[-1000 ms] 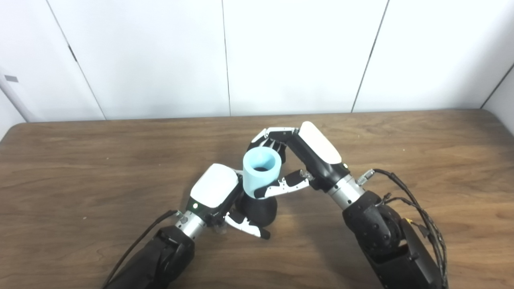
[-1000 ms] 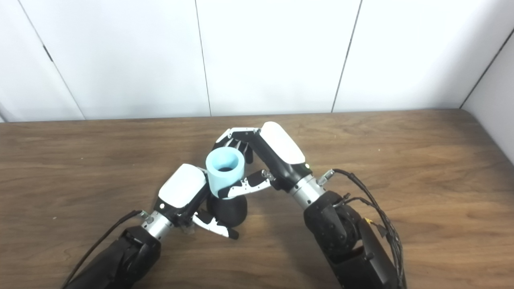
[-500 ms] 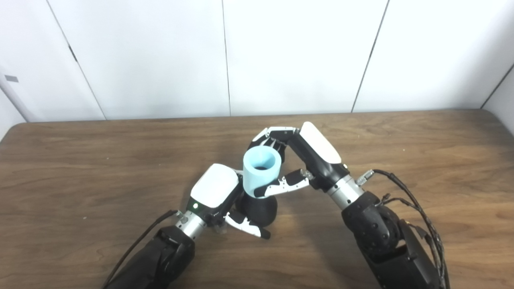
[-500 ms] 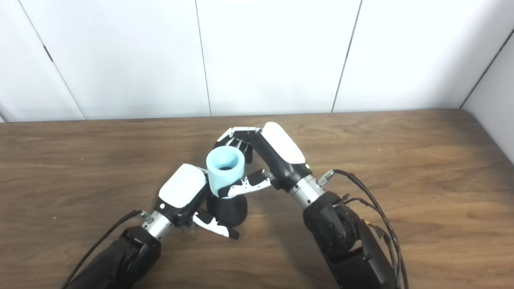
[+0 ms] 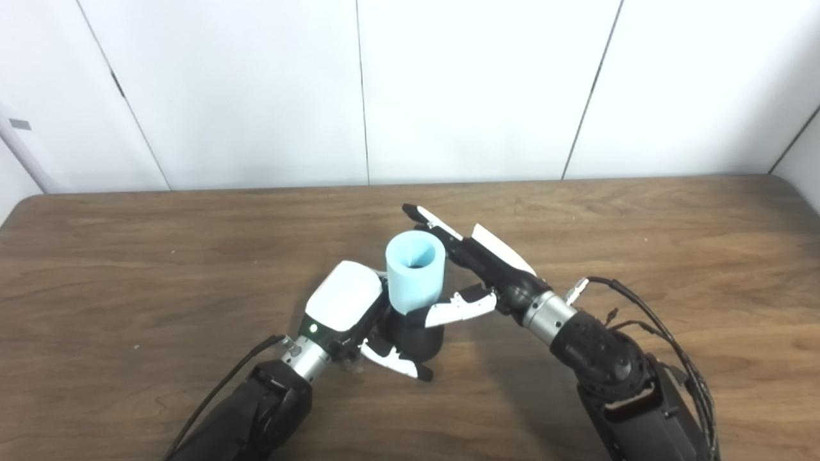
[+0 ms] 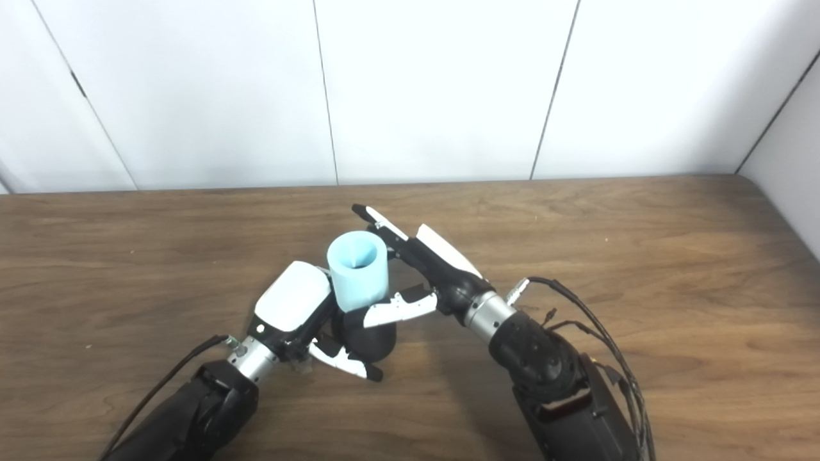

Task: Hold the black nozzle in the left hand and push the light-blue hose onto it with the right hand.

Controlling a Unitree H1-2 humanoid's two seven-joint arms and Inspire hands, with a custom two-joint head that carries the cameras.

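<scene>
The black nozzle (image 5: pixel 418 337) stands on the wooden table (image 5: pixel 128 256) at the centre. My left hand (image 5: pixel 346 305) is shut on it from the left, fingers wrapped around its base. The light-blue hose (image 5: pixel 415 273), a short wide tube, sits upright on top of the nozzle with its open end up. My right hand (image 5: pixel 488 269) is open just right of the hose. Its fingers (image 5: pixel 430 223) stretch out straight past the hose's far side, and its thumb (image 5: pixel 456 308) lies by the hose's lower edge. The joint between hose and nozzle is partly hidden by the thumb.
The table's back edge meets a white panelled wall (image 5: pixel 448 89). Black cables (image 5: pixel 647 323) trail from my right forearm over the table at the right. My left forearm's cable (image 5: pixel 224 384) runs along the lower left.
My right hand has opened: its fingers, curled around the hose before, now stretch out flat and the hand has dropped lower. The hose stays on the nozzle. My left hand has not moved.
</scene>
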